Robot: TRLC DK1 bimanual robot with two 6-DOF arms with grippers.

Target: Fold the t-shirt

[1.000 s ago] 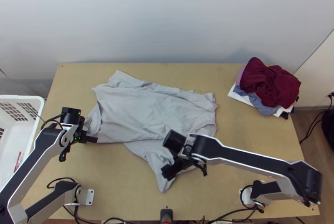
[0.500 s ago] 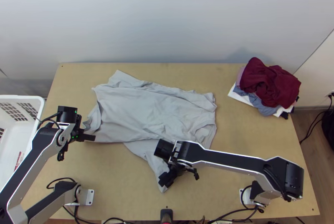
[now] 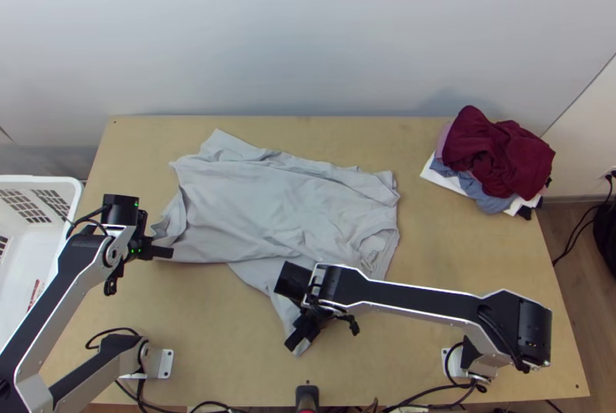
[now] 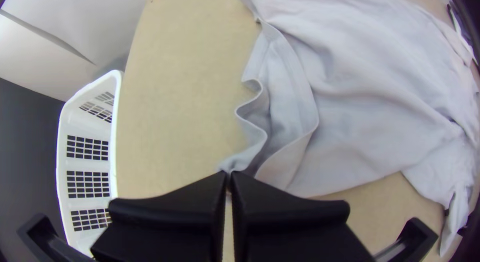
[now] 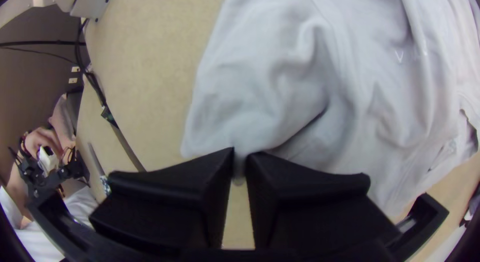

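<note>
The light grey t-shirt (image 3: 262, 197) lies spread with wrinkles over the middle of the table, one part sticking out toward the near edge. At its left near corner is my left gripper (image 3: 160, 251); in the left wrist view the left gripper (image 4: 229, 173) is shut on the hem of the t-shirt (image 4: 350, 121). My right gripper (image 3: 296, 342) is at the part nearest the table's near edge. In the right wrist view the right gripper (image 5: 241, 154) pinches a bit of the t-shirt (image 5: 260, 91) between its fingertips, with a narrow gap lower down.
A pile of dark red, blue and white clothes (image 3: 500, 155) lies at the table's far right corner. A white basket (image 3: 77, 205) stands off the left edge. Bare wood of the table (image 3: 223, 336) shows near the front. Cables and a person's hand (image 5: 42, 142) appear in the right wrist view.
My right gripper has moved left and slightly nearer the table's near edge, across the t-shirt's jutting part. The left gripper has shifted a little to the left, and the hem with it.
</note>
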